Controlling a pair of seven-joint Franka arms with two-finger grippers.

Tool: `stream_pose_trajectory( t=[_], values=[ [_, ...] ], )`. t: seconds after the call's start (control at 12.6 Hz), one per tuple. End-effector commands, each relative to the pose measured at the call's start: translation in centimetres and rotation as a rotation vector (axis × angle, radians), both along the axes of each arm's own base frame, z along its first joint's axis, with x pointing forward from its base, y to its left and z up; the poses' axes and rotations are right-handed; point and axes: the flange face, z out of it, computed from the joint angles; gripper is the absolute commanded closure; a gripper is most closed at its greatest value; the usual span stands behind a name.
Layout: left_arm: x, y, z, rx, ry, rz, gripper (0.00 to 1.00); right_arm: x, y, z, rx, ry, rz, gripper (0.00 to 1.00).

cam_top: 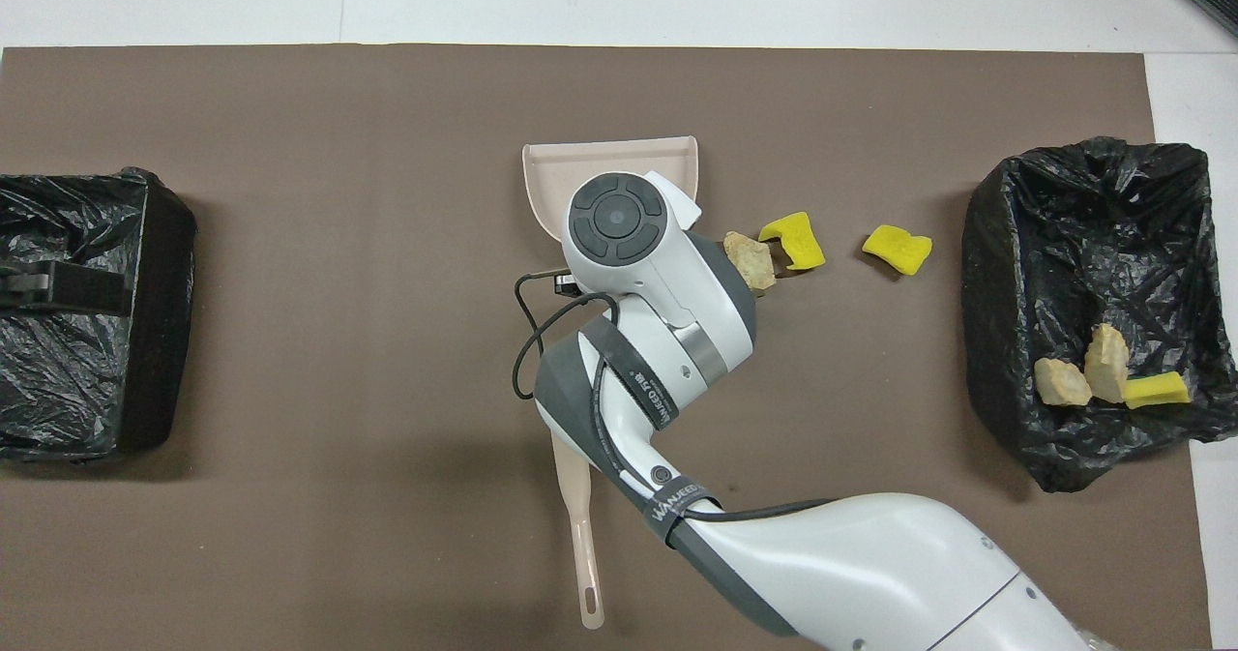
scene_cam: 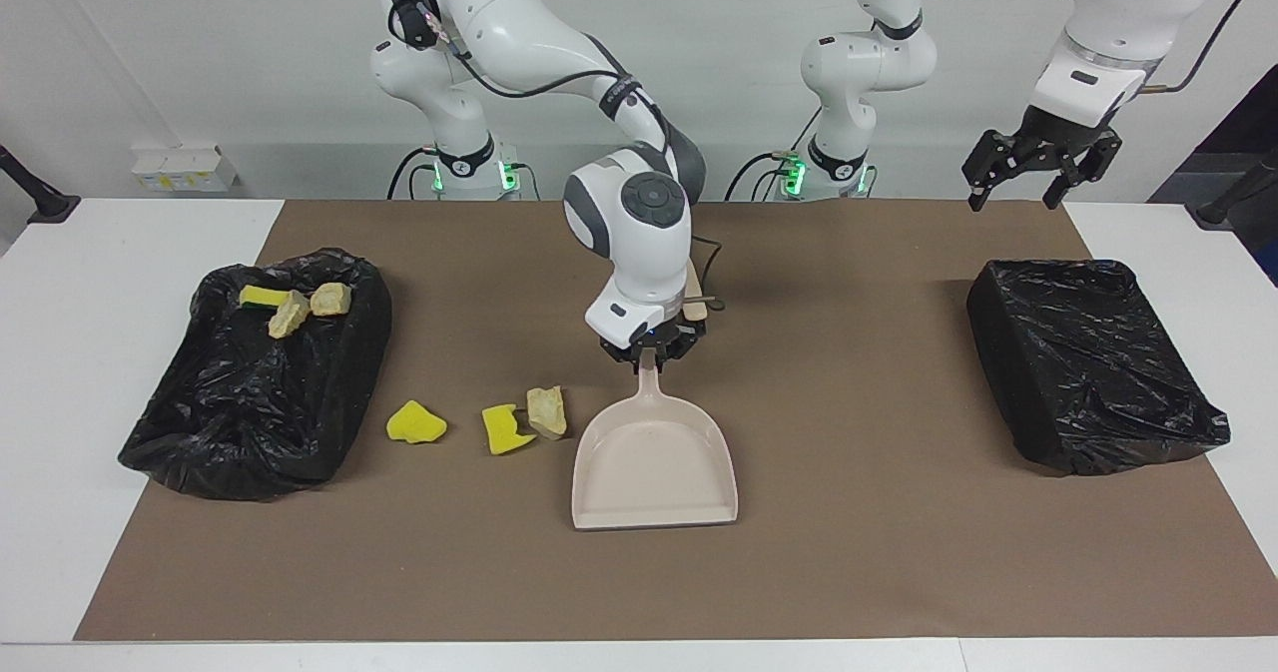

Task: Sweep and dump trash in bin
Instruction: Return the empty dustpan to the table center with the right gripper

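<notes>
Brown mat (scene_cam: pixel 899 552) on white table | right gripper (scene_cam: pixel 650 349) at mid-mat, on beige plastic dustpan (scene_cam: pixel 654 462) handle, grip unclear | trash (scene_cam: pixel 546 410): loose tan and yellow lumps beside dustpan, three binned in open black-lined bin (scene_cam: pixel 255 392) at mat's right-arm edge | left gripper (scene_cam: pixel 1038 168) waits, fingers apart | step: positioning the pan; next likely needs the brush (cam_top: pixel 578 525).

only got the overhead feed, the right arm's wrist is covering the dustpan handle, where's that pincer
Observer: The right pincer is at the top end of the dustpan handle; the pan lies flat on the mat.
Operator: ok and the left pincer, what's it doing
Observer: The left pincer hangs open and empty in the air, above the black bin at that arm's end of the table.
</notes>
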Motion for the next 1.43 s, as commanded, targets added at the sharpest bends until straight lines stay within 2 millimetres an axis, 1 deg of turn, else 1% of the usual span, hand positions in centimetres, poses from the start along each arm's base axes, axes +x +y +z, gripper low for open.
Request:
stream_pose_trajectory(
  t=[0.0,0.16,0.24,0.32,0.56,0.63,0.87,1.03,1.11,1.27,1.35],
  values=[
    [-0.3,0.2,0.1,0.001,0.013,-0.011,0.0,0.4,0.0,2.2,0.01,-0.039,-0.011,0.0],
    [-0.3,0.3,0.1,0.001,0.013,-0.009,0.0,-0.6,0.3,4.0,0.014,-0.04,-0.002,0.0],
    [-0.3,0.3,0.1,0.001,0.013,-0.008,0.0,-2.1,0.7,4.8,0.025,-0.029,0.01,0.0],
    [-0.3,0.3,0.1,0.001,0.015,-0.008,0.0,-3.3,0.5,5.6,0.026,-0.025,0.017,0.0],
    [-0.3,0.3,0.1,0.001,0.015,-0.003,0.0,-8.4,1.1,6.6,0.017,0.003,0.063,0.0],
    [-0.3,0.2,0.0,0.001,0.016,-0.001,0.0,-10.5,1.9,6.6,0.015,0.017,0.079,0.0],
    [-0.3,0.2,0.0,0.001,0.016,-0.001,0.0,-16.6,3.0,5.1,0.035,0.101,0.106,0.0],
    [-0.4,0.1,0.1,0.001,0.015,-0.003,0.0,-20.4,3.2,4.2,0.039,0.146,0.115,0.0],
    [-0.5,0.0,0.0,0.001,0.015,-0.004,0.0,-22.0,3.7,3.4,0.025,0.163,0.109,0.0],
    [-1.0,-0.3,-0.7,0.003,0.03,-0.006,0.0,-24.2,4.2,1.3,0.007,0.183,0.09,0.07],
    [-1.0,-0.4,-0.8,0.004,0.033,-0.007,0.0,-25.4,4.1,0.4,0.006,0.185,0.09,0.09]
  ],
)
